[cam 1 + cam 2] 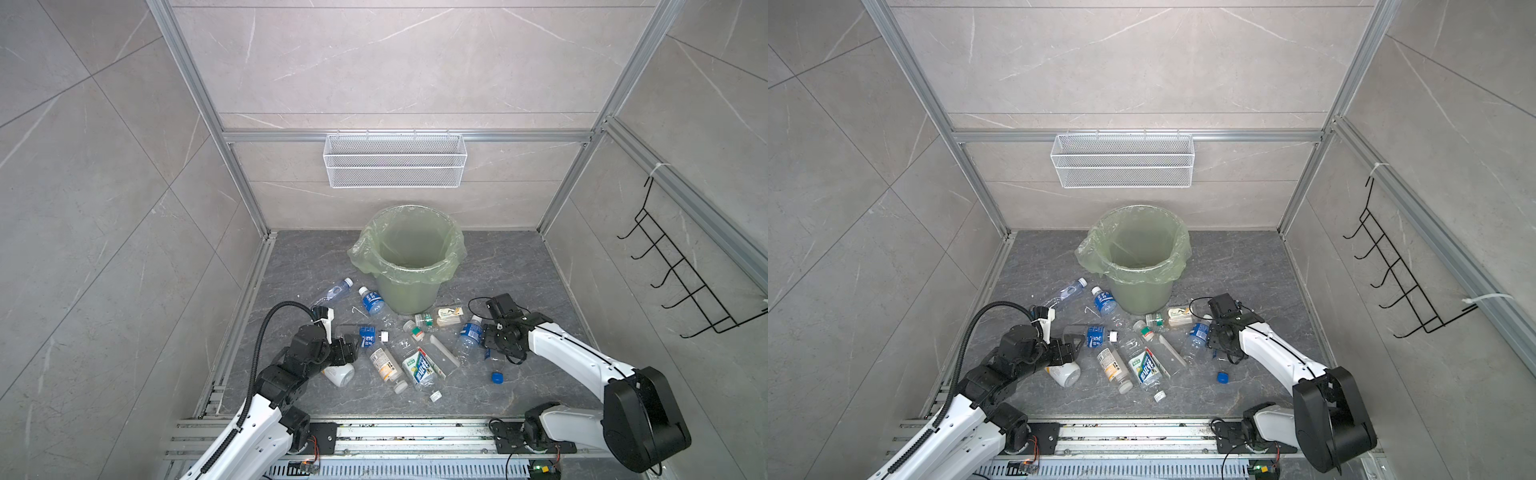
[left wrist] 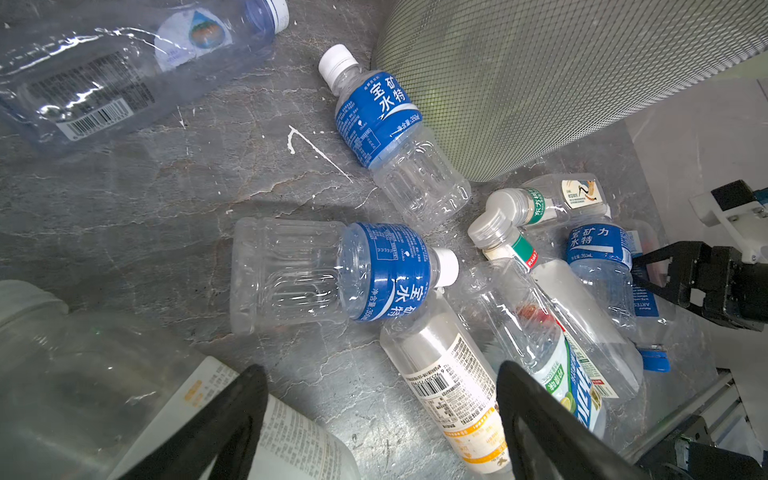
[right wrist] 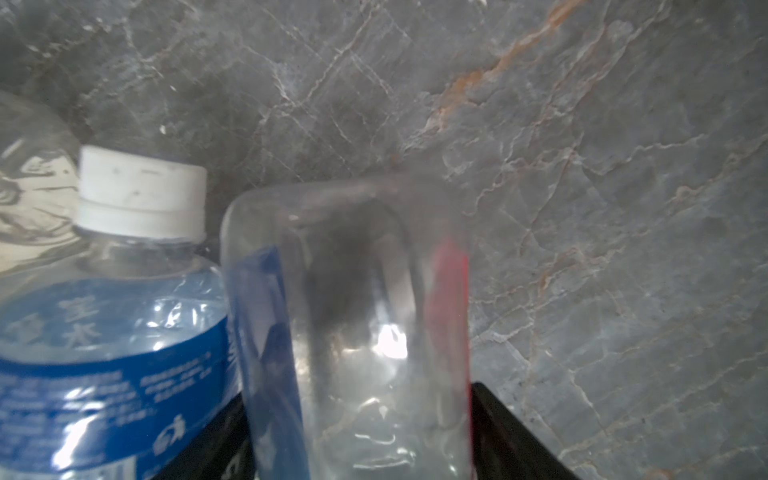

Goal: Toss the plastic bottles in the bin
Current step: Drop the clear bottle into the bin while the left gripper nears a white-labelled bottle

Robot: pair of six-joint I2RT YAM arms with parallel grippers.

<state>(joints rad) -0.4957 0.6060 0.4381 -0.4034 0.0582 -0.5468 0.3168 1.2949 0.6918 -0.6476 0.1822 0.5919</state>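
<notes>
The pale-green bin (image 1: 415,272) (image 1: 1142,270) stands at the back of the floor. Several plastic bottles lie in front of it, among them a blue-label one (image 1: 371,301) against its wall. My left gripper (image 1: 350,344) (image 2: 382,415) is open and low. A second blue-label bottle (image 1: 370,336) (image 2: 374,274) lies just ahead of it, a beige-label bottle (image 2: 453,386) by one finger and a white-label bottle (image 1: 338,374) under the wrist. My right gripper (image 1: 486,343) (image 3: 359,407) is shut on a clear bottle (image 3: 353,311) at floor level. Another blue-label bottle (image 1: 469,332) (image 3: 104,353) lies beside it.
A blue cap (image 1: 497,377) is on the bottle in my right gripper. A white wire basket (image 1: 395,160) hangs on the back wall and a black hook rack (image 1: 681,282) on the right wall. Aluminium rails (image 1: 395,432) run along the front edge.
</notes>
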